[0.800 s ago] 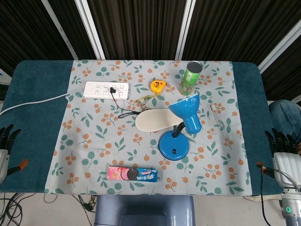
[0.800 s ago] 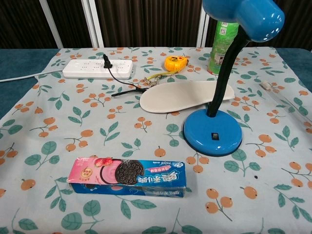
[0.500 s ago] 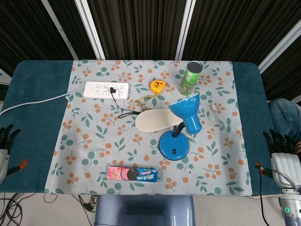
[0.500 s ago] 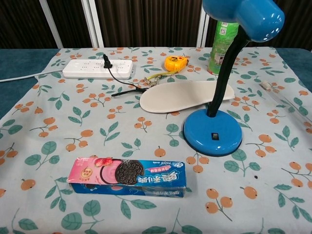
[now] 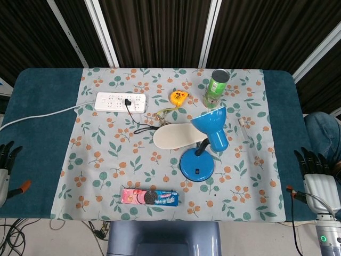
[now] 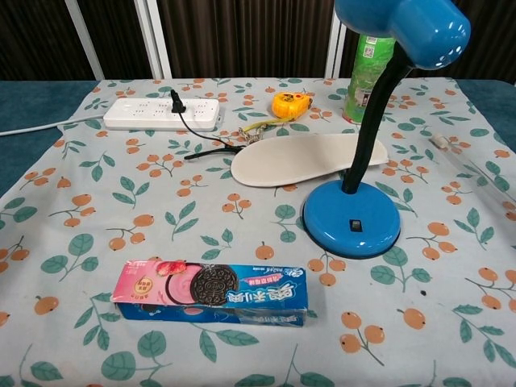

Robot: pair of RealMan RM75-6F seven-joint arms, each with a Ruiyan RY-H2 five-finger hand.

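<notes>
Resting off the near corners of the surface [image 5: 37, 117], both hands hold nothing: the left hand [image 5: 5, 166] and the right hand [image 5: 316, 177] show fingers extended and apart. The blue desk lamp [image 5: 204, 143] stands upright toward the right edge, well apart from the right hand. Its neck crosses the white insole [image 5: 175, 135]. The cookie pack [image 5: 149, 197] lies along the near edge. Any approach from the right is best kept low and clear of the lamp shade. Against the earlier frames, the right hand sits slightly further inward; nothing else differs.
</notes>
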